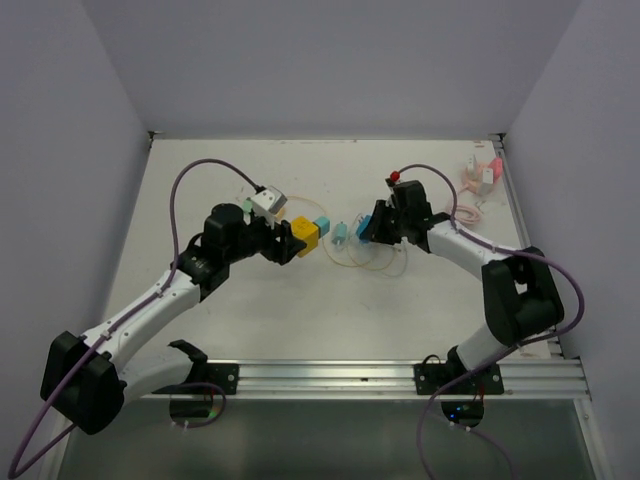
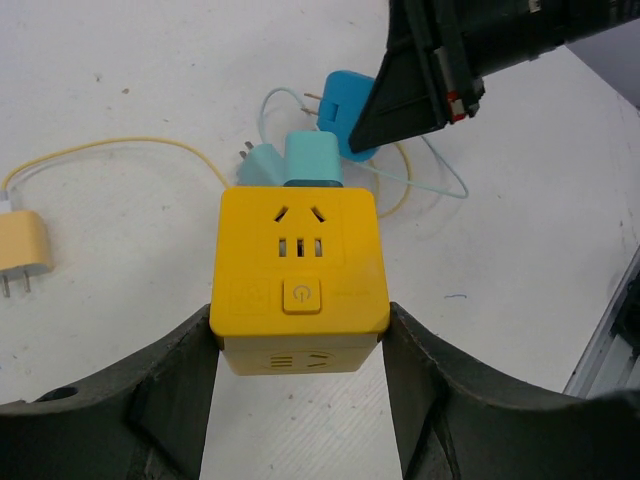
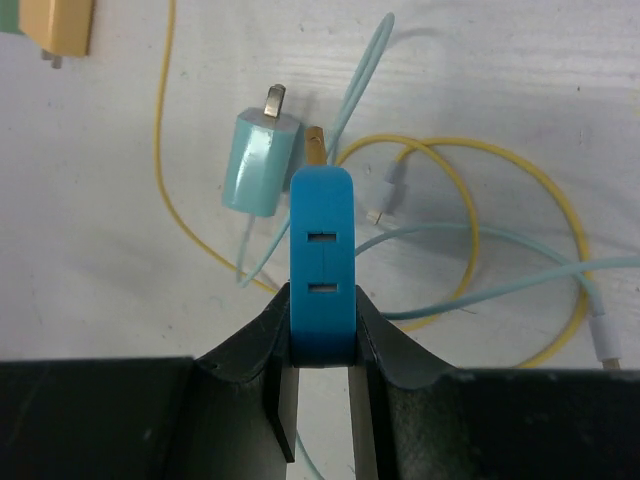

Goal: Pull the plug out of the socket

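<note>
Your left gripper [image 2: 300, 348] clamps the socket [image 2: 298, 260]. The right gripper [image 3: 322, 330] pinches the blue plug [image 3: 321, 250], prongs clear. The teal plug [image 2: 314, 158] sits in the socket's far face, toward the right gripper.

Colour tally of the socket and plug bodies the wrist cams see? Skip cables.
Yellow: 1, socket cube
Pale orange: 1, loose plug
Teal: 2, seated plug, loose charger
Blue: 1, adapter
Green: 1, partly in view
Total: 6

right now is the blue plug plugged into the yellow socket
No, the blue plug sits clamped in the right pincer with a prong showing bare, clear of the yellow socket.
</note>
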### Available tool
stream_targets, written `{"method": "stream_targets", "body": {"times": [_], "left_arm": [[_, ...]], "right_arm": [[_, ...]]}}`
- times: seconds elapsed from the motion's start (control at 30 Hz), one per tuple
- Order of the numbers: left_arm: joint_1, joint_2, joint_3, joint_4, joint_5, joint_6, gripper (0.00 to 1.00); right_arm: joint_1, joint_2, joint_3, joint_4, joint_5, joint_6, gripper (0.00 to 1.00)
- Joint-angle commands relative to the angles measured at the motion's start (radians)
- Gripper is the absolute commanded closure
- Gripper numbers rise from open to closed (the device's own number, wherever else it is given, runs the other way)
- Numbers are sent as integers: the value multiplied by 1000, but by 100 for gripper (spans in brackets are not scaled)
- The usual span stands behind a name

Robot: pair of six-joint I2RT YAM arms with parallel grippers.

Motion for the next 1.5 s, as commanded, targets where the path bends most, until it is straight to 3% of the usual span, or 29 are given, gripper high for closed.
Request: {"method": "stream_targets", "body": {"times": [0.0,0.07,0.1,0.23,0.43,0.83,1.2,1.47], "left_arm": [[6,-30,6,87,85,9,100],[6,-30,7,90,91,6,100],[8,-32,7,91,99,6,100],[6,-29,7,94,102,7,100],[6,1,16,105,122,9,100],[6,27,36,113,139,4,100],[6,31,9,163,153,-22,100],[6,14,-16,245,148,-88,100]], "right_arm": [[0,62,23,60,-21,80,86],[0,75,21,63,-20,93,77],[0,75,20,60,-15,94,65],[-2,44,20,2,25,68,41],[-2,-40,37,-104,42,-21,26],[-2,-140,106,-196,-187,-163,22],[19,-189,116,-89,-227,59,22],[32,-223,60,45,-218,317,14]]}}
